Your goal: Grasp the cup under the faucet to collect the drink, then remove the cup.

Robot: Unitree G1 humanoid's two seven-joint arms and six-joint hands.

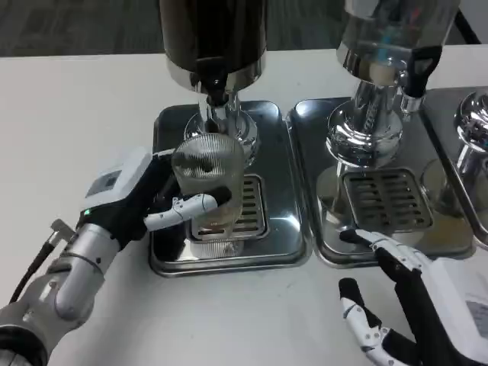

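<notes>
— Ribbed clear glass, that cup (207, 194); where does it sit?

— Over the slotted grate (242, 207) of the left drip tray (284, 229), in front of the chrome pedestal of the dark drink dispenser (213, 38). The black faucet (216, 93) hangs just behind and above its rim. Whether its base touches the grate, I cannot tell.

— Who has it?

— The left hand (145, 200). It comes in from the left side of the tray, white back turned up, and its fingers (187, 207) wrap across the front of the glass low down, black tip lying against the ribbed wall. The hand is opening around the cup.

— Is the cup upright?

— Close to upright, the top leaning a little toward the camera. Any liquid inside is hard to judge through the ribbing.

— And the other hand?

— The right hand (415, 309) hovers at the lower right above the white bench (69, 114), just in front of the second drip tray (450, 248). Its fingers (381, 245) are spread apart and hold nothing; one fingertip reaches to the tray's front edge.

— What stands on that second tray?

— A clear-bodied dispenser (389, 30) on a chrome pedestal, with its own black tap (419, 72) and a slotted grate (385, 200) below. At the far right edge, part of a third chrome stand (473, 122) shows.

— How do the two trays lie?

— Side by side, edges almost meeting, both polished steel.
</notes>
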